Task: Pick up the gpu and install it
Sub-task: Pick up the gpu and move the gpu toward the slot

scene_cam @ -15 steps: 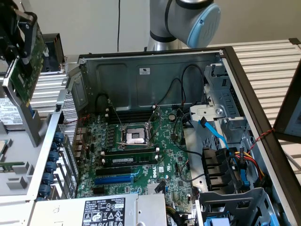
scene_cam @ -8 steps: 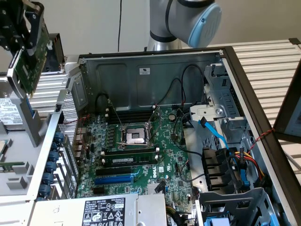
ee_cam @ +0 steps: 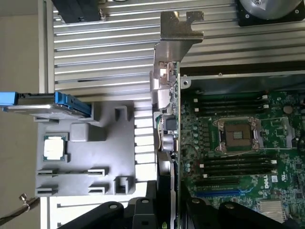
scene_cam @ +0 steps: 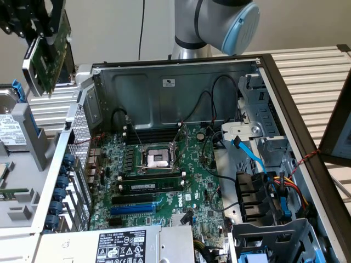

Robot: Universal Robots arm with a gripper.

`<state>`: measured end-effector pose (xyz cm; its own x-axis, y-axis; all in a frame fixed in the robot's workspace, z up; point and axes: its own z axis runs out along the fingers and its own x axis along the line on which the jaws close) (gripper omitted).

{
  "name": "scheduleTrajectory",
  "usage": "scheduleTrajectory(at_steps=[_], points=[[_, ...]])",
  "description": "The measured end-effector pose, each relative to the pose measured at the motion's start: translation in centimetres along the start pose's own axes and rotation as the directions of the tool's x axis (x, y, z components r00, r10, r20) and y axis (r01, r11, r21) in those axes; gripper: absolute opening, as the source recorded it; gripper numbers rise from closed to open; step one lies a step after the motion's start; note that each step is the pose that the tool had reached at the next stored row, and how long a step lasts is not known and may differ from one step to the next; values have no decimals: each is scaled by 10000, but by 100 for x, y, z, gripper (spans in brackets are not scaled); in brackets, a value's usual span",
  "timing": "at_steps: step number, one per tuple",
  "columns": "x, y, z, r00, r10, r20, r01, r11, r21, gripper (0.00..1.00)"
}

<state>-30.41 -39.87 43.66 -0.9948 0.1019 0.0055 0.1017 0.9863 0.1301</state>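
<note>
The exterior view shows the arm standing behind the open computer case. The claw is high at that view's left, outside the case wall. It is clamped on the gpu, which hangs tilted in the air, well clear of the motherboard. The wrist view looks along the gpu's edge, with black fingers on either side and the silver bracket at the far end. Below are the slatted table, a grey tray holding a processor chip, and the motherboard's socket.
</note>
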Motion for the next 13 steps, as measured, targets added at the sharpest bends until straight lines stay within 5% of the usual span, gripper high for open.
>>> scheduleTrajectory(at_steps=[13], points=[[-592, 20, -13, 10000, 3, -27, -3, 10000, -94, 28]])
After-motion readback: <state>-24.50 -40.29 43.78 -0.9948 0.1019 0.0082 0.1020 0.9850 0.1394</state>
